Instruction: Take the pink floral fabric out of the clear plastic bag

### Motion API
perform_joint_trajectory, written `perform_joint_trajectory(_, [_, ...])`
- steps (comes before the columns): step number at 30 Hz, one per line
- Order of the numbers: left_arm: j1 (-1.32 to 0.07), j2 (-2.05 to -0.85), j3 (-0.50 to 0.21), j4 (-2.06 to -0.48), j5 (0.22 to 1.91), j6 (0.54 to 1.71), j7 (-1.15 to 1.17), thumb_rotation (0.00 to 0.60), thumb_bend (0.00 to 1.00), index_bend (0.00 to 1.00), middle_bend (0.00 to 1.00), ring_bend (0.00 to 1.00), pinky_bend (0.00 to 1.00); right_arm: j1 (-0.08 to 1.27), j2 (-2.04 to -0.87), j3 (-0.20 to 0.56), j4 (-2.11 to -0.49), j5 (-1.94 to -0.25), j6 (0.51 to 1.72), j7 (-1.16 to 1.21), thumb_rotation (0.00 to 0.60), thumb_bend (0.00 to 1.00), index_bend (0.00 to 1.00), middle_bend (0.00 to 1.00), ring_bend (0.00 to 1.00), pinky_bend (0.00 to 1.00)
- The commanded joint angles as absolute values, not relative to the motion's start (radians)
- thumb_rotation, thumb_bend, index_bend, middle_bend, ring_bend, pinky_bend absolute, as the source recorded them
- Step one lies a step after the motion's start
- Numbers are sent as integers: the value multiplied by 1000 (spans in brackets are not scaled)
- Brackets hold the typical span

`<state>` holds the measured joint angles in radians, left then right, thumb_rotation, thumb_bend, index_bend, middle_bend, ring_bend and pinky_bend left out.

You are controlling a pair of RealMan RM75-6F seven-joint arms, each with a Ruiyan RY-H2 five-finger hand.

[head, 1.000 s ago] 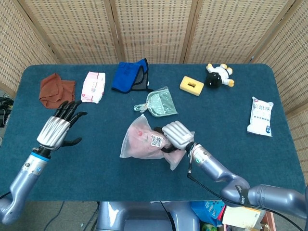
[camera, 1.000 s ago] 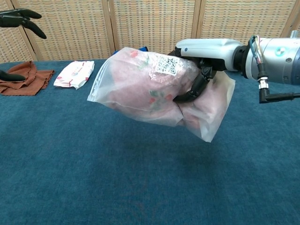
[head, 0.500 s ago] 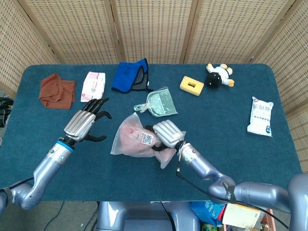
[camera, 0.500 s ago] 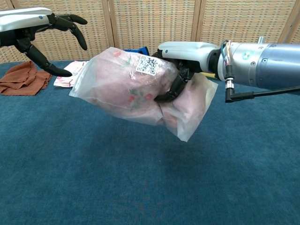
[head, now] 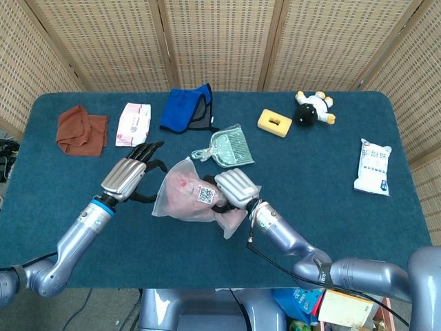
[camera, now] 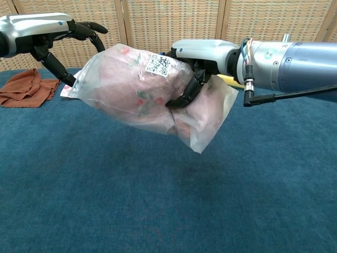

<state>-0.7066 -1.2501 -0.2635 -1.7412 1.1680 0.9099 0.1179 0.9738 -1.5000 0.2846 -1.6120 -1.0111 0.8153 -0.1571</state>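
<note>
The clear plastic bag (head: 187, 196) (camera: 131, 84) hangs above the blue table, with the pink floral fabric (camera: 121, 92) bunched inside it and a white QR label on top. My right hand (head: 236, 189) (camera: 197, 58) grips the bag around its middle from above, fingers curled under it. My left hand (head: 129, 177) (camera: 50, 34) is at the bag's left end with its fingers spread; the fingertips reach the bag's edge, but whether they touch it I cannot tell.
At the back lie a brown cloth (head: 80, 129), a white wipes pack (head: 134, 124), a blue garment (head: 187, 109), a green dustpan (head: 230, 147), a yellow sponge (head: 274, 123) and a plush cow (head: 313, 107). A white packet (head: 373, 166) lies at the right.
My right hand carried the bag leftward. My left hand swung in from the far left to the bag's left end, fingers still spread.
</note>
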Motion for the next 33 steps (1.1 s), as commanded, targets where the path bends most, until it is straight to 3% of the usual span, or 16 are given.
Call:
perform_joint_trajectory(1, [-718, -1257, -263, -1745, 1152, 901, 110, 600, 209, 369, 0, 0, 0, 974, -1500, 283, -1615, -1012, 817, -156, 600, 1000, 497, 569, 620, 709])
perform_joint_trajectory(33, [-795, -1318, -240, -1753, 1095, 900, 132, 600, 208, 382, 0, 0, 0, 1009, -1511, 285, -1651, -947, 844, -213, 600, 1000, 510, 579, 622, 709])
